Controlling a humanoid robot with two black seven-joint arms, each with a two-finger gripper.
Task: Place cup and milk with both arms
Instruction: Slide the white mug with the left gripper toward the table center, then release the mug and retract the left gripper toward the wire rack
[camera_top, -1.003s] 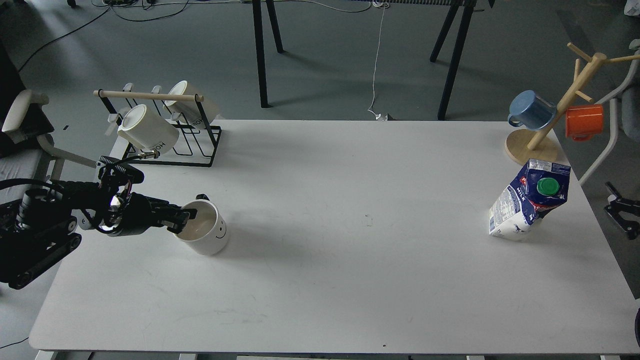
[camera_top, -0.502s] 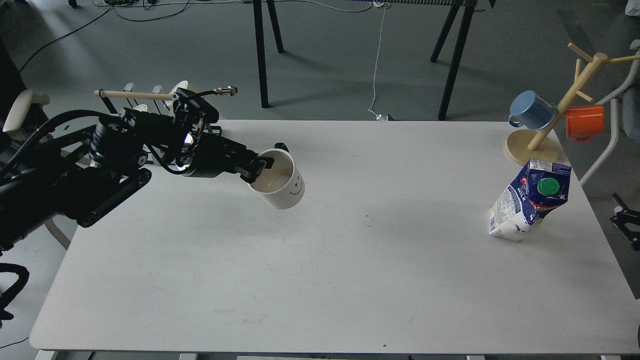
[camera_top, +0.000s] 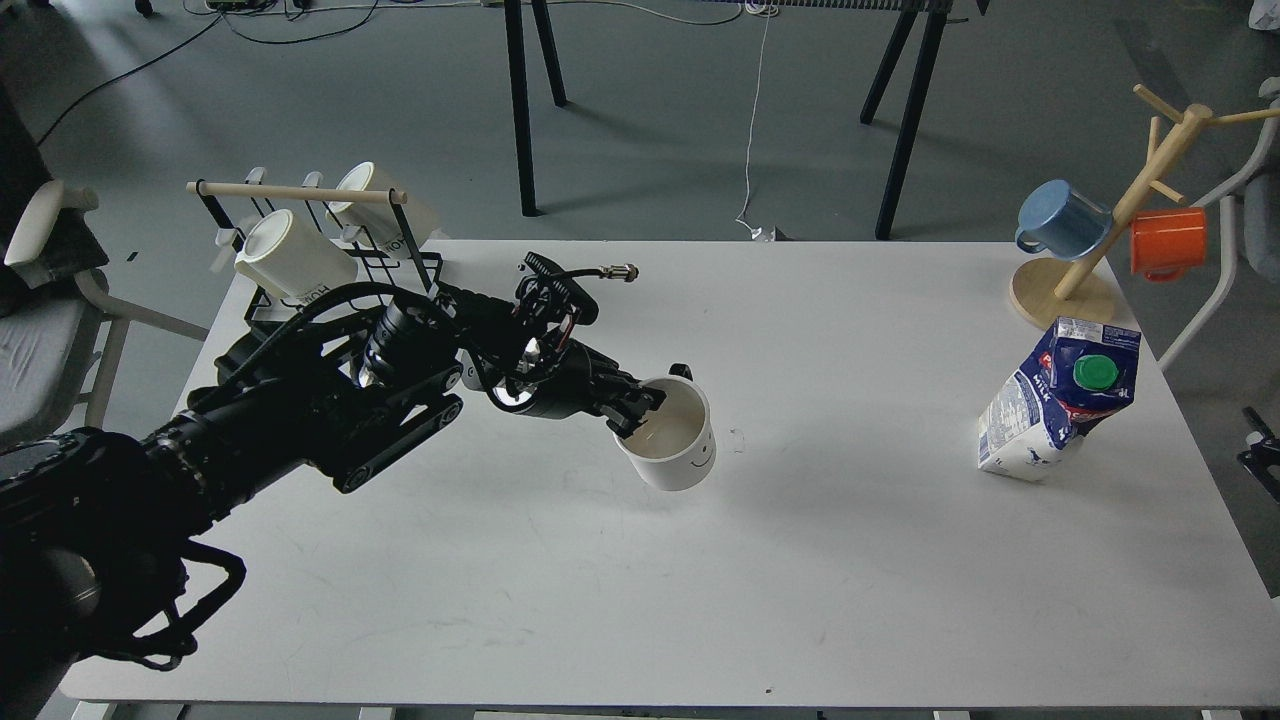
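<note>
My left gripper (camera_top: 636, 409) is shut on the rim of a white cup with a smiley face (camera_top: 676, 447), one finger inside it and one outside. It holds the cup near the middle of the white table (camera_top: 640, 600), tilted slightly, at or just above the surface. The blue and white milk carton with a green cap (camera_top: 1060, 400) stands leaning at the right side of the table. My right gripper is partly in view at the right edge, beyond the table.
A black wire rack (camera_top: 330, 270) with two white mugs stands at the back left. A wooden mug tree (camera_top: 1110, 230) holding a blue mug and an orange mug stands at the back right, just behind the carton.
My left arm has carried the cup from the front left of the table, up and across, to the middle. The milk carton has not moved.
</note>
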